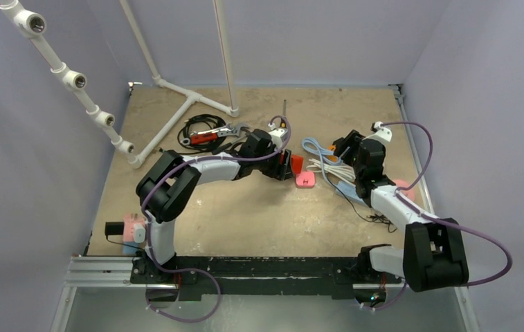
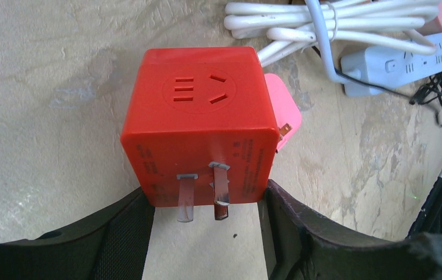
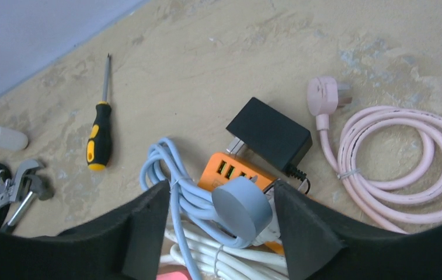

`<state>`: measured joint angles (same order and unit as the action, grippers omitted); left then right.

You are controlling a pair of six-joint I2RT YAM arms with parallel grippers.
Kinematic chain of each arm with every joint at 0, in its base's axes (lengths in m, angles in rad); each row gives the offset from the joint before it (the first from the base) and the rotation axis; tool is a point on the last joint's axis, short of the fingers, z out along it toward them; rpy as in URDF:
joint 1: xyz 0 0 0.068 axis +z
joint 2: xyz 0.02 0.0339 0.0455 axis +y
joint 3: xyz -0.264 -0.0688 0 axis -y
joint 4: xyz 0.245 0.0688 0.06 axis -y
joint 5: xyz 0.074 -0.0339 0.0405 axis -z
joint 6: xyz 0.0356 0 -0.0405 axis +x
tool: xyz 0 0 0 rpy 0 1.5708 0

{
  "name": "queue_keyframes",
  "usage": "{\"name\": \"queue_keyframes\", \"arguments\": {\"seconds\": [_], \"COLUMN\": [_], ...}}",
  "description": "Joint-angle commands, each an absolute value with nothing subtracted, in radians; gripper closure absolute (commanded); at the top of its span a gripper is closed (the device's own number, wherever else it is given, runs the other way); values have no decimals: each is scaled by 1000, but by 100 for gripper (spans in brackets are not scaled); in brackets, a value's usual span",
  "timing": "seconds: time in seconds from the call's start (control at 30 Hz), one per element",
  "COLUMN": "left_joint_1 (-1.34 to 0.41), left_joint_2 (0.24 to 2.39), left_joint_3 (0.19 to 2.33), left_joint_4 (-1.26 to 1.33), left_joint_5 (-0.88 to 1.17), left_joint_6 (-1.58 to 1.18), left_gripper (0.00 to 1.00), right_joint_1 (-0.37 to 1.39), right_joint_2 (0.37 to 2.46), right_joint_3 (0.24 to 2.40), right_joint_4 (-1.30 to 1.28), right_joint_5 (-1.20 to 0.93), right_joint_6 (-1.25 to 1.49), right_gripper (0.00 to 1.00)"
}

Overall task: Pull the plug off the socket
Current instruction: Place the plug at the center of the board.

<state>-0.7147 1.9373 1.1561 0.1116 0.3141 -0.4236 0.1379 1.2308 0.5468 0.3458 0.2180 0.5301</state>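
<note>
My left claw (image 2: 206, 196) is clamped on the red cube socket (image 2: 198, 125), one finger on each side of its near end. The cube's own two pins (image 2: 186, 198) stick out toward my wrist between those fingers. My right claw (image 3: 219, 189) stands open with nothing between its fingers and hangs over the heap of white and blue cables (image 3: 192, 204).

The pink plug (image 2: 281, 108) (image 1: 305, 180) lies on the counter (image 2: 43, 146), right against the cube's right-hand face. From above, it sits on the side nearer my bases. One brass pin (image 2: 285, 128) shows bare at its edge, so I judge the plug is out of the cube.

To finish well, I would keep the left claw firm and the cube flat and unmoving. If the plug were still caught, the right claw should take the pink body by its broad sides and draw it straight back along its pins, without twisting, so the pins do not bind.

The plug's pins point up, away from the counter. Its long axis lies level along the counter, crosswise to my left forearm, with its back down on the counter.
</note>
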Motion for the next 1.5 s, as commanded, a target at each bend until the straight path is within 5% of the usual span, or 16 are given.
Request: {"name": "queue_keyframes", "arguments": {"seconds": [0.0, 0.17, 0.23, 0.37, 0.63, 0.87, 1.17, 1.47], "left_joint_1": [-717, -718, -717, -716, -648, -547, -438, 39], "left_joint_2": [1965, 1951, 1933, 1873, 1635, 1342, 1009, 924], "left_joint_3": [1195, 1197, 1198, 1197, 1108, 1041, 883, 738], "left_joint_4": [117, 111, 112, 92, 118, -13, -367, -455], "left_joint_5": [296, 309, 314, 283, 232, -149, -724, -450], "left_joint_6": [-434, -430, -427, -396, -392, -277, -546, -599], "left_gripper": [83, 34, 23, 3, 1, 1, 1, 1], "right_joint_1": [132, 132, 133, 133, 132, 178, 344, 344], "right_joint_2": [1224, 1168, 1146, 1093, 937, 907, 956, 935], "right_joint_3": [545, 519, 513, 500, 432, 352, 406, 405], "right_joint_4": [414, 432, 432, 422, 504, 739, 703, 680], "right_joint_5": [179, 176, 185, 219, 127, -270, -160, -130], "right_joint_6": [542, 530, 528, 530, 464, 415, 362, 364], "right_gripper": [27, 11, 2, 1, 1, 1, 1, 1]}}
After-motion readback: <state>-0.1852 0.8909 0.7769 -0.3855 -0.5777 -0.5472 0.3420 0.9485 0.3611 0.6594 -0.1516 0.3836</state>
